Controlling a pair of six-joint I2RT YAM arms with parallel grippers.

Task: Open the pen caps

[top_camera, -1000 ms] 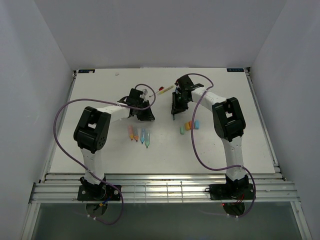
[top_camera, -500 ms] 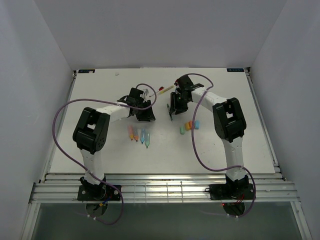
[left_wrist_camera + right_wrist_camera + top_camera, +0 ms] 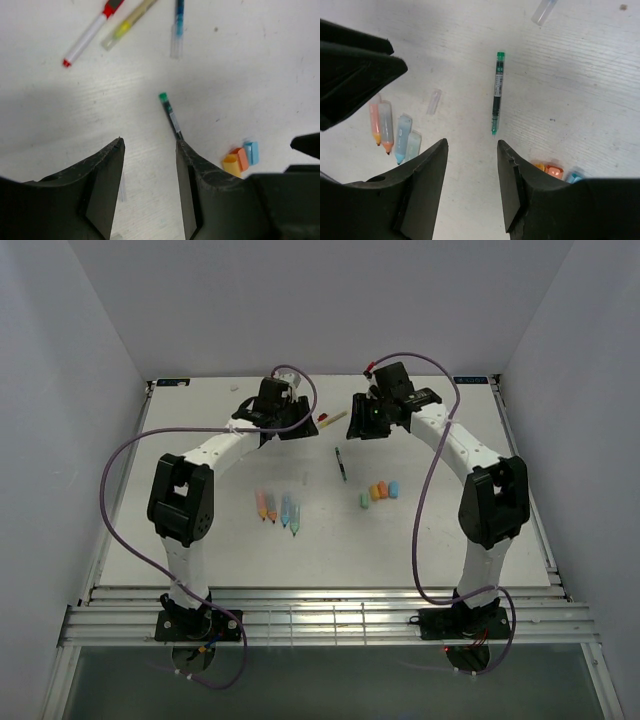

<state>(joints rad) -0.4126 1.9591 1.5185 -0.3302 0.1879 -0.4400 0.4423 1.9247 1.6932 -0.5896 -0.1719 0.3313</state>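
Both grippers hang above the far half of the table, open and empty. The left gripper [image 3: 288,423] [image 3: 149,142] and the right gripper [image 3: 362,425] [image 3: 471,142] face each other. Between and below them a thin green pen [image 3: 341,462] [image 3: 170,116] [image 3: 496,93] lies bare on the table. A small clear cap [image 3: 305,478] [image 3: 434,101] lies apart to its left. Loose pen caps [image 3: 378,492] [image 3: 240,158] in pale green, orange and blue sit in a cluster near the right arm; the right wrist view shows them [image 3: 551,170] partly behind a finger.
Several thick translucent pen barrels [image 3: 277,508] [image 3: 391,133], orange and blue, lie side by side near the left arm. At the far middle lie a red-and-white pen [image 3: 88,35], a yellowish pen [image 3: 333,418] [image 3: 128,24] and a blue pen [image 3: 178,22]. Another clear cap [image 3: 543,10] is on the blue pen.
Both grippers have opened, risen and drawn back toward the far edge. The green pen and the clear cap now lie free on the table.
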